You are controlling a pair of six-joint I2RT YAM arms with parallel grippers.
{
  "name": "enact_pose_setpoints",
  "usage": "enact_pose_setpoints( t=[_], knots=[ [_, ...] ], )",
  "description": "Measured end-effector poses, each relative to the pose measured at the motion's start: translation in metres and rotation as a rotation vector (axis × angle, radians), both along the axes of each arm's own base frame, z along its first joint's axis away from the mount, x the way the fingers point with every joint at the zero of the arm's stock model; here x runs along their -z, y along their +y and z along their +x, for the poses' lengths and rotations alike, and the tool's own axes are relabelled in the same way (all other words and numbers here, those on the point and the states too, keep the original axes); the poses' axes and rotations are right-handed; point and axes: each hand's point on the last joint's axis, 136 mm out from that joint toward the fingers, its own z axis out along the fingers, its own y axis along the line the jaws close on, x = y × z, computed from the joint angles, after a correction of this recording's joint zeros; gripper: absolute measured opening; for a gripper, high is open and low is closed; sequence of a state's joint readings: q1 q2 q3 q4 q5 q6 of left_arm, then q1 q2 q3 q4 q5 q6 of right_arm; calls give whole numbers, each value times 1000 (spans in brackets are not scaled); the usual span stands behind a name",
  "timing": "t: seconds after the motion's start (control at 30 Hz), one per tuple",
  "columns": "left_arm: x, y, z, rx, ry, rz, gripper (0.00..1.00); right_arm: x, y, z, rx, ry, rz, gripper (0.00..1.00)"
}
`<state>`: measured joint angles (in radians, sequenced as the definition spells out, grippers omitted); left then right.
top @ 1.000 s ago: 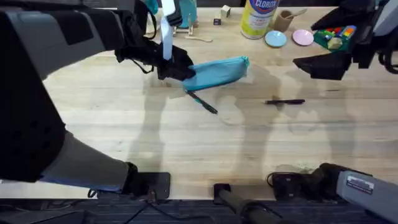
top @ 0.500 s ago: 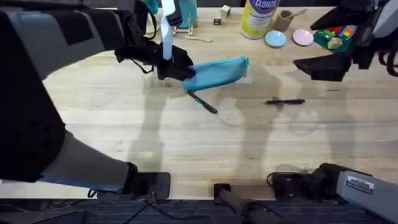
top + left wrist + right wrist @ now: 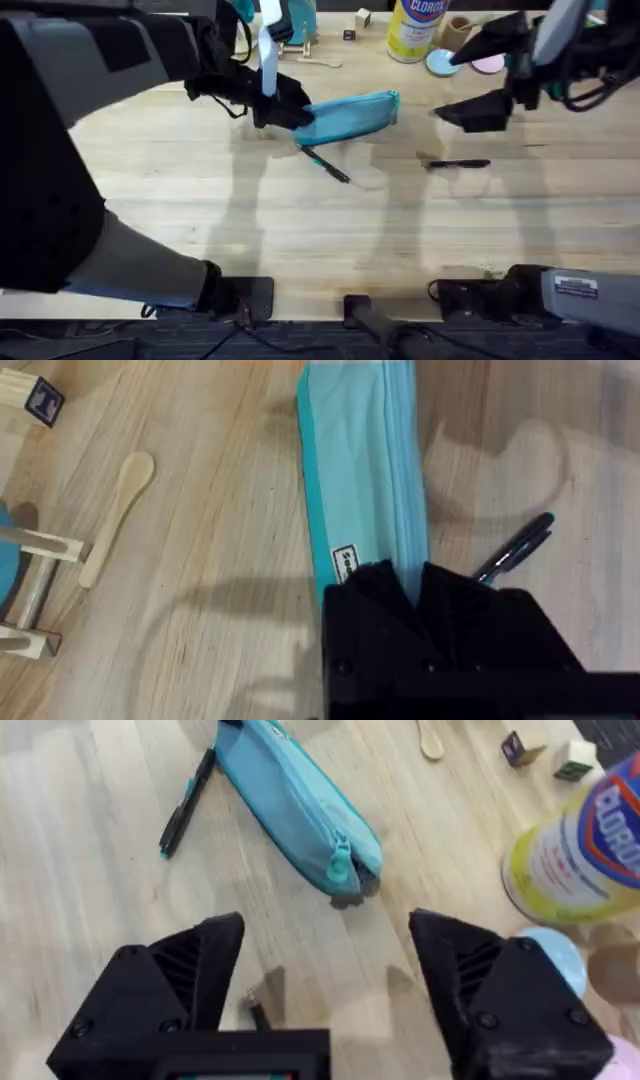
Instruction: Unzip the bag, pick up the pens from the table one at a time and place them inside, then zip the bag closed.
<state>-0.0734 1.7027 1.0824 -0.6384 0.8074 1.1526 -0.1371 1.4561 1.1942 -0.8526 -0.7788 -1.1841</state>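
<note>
The turquoise bag (image 3: 352,114) lies at the back middle of the table (image 3: 200,210), its zipper closed with the pull (image 3: 340,868) at its right end. My left gripper (image 3: 283,108) is shut on the bag's left end, and its black fingers (image 3: 430,615) cover that end of the bag (image 3: 365,470). One pen (image 3: 326,165) with a teal accent lies just in front of the bag. A second, black pen (image 3: 458,163) lies farther right. My right gripper (image 3: 470,114) hovers open, right of the bag and behind the black pen, with its fingers (image 3: 170,980) spread wide above the table.
Along the back edge stand a Clorox canister (image 3: 415,30), a cup (image 3: 458,30), a blue plate (image 3: 442,63), a pink plate (image 3: 488,60) and a green tray of toys (image 3: 540,60). A wooden spoon (image 3: 115,510) and small blocks lie behind the bag. The table's front half is bare wood.
My right arm has swung left from the far right edge, and its open gripper now hangs nearer the bag's zipper end. The left gripper, bag and pens have not moved.
</note>
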Motion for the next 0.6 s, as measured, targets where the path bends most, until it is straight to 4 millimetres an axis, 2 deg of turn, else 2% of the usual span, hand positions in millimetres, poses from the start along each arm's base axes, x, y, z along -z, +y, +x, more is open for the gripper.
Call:
enact_pose_setpoints(
  t=[0.6],
  knots=[
    [0,0,0,0,0,0,44,58,32,25,-91,93,12,996]
  ],
)
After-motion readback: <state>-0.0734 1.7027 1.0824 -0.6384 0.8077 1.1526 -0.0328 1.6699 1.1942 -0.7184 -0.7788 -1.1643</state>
